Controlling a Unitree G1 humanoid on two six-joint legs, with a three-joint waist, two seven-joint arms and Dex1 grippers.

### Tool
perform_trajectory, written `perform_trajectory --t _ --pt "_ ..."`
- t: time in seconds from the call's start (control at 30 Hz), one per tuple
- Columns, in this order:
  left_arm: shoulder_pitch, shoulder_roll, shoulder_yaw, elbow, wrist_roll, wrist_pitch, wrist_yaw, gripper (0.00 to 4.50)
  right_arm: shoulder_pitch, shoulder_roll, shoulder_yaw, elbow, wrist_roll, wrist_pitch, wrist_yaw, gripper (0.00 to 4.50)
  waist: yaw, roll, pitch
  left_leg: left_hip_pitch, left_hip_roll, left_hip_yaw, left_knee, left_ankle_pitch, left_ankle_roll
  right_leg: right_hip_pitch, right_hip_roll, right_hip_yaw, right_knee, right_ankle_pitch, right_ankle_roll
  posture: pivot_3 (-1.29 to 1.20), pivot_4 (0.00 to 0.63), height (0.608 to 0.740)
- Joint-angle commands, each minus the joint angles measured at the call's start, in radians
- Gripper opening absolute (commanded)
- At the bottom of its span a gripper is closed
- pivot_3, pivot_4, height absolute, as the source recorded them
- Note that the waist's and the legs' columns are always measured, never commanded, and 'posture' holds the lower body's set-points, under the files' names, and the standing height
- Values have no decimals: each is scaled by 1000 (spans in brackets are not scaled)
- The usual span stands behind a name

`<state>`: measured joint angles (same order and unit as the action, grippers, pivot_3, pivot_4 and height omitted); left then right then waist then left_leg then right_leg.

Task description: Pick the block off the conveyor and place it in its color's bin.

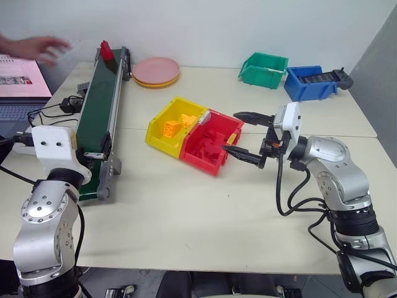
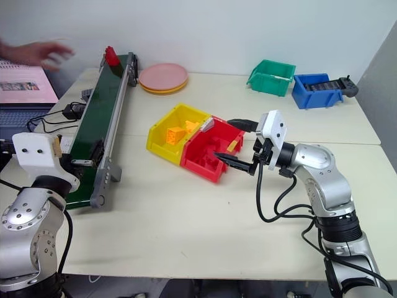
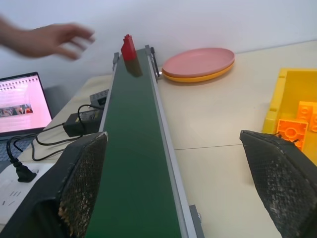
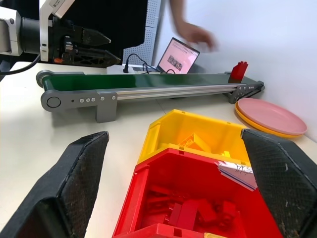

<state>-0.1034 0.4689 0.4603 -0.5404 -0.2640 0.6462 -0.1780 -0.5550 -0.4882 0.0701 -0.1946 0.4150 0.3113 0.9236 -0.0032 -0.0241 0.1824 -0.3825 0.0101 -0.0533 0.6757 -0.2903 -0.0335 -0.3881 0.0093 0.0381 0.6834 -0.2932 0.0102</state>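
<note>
Person's hand (image 1: 37,48) at upper left of the head view, motion-blurred, arm cut by the frame edge. Laptop (image 1: 18,87) at left edge, partly cropped, screen text too small to read. Red bin (image 4: 198,198) cut by the bottom edge in the right wrist view; contents a red jumble, pieces hard to separate. Dark object in the blue bin (image 1: 319,77) unidentifiable.

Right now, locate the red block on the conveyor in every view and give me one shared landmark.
Left eye view: red block at the conveyor's far end, upper left.
Right eye view: the block at the belt's far end, upper left.
Left wrist view: the block at the top, on the belt's far end.
Right wrist view: the block upper right, on the belt's end.
Shared landmark: the pink plates beside that end.
</note>
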Motion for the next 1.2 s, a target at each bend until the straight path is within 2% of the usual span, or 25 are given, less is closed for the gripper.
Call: perform_trajectory --t 0.03,0.73,1.2 --pt "-6 9 37 -11 -16 -13 -3 4460 -15 -2 -11 -42 11 -9 -1 4500 0 0 0 0 0 0 0 0 0 0 0 0 0 0 0 0 150 740" --pt "35 13 79 -10 -38 -12 -11 4460 -53 -27 1 -49 59 92 64 4500 0 0 0 0 0 0 0 0 0 0 0 0 0 0 0 0 150 740" --pt "-13 46 73 90 -71 -3 -41 4460 -69 -30 7 -45 52 83 95 4500 0 0 0 0 0 0 0 0 0 0 0 0 0 0 0 0 150 740"
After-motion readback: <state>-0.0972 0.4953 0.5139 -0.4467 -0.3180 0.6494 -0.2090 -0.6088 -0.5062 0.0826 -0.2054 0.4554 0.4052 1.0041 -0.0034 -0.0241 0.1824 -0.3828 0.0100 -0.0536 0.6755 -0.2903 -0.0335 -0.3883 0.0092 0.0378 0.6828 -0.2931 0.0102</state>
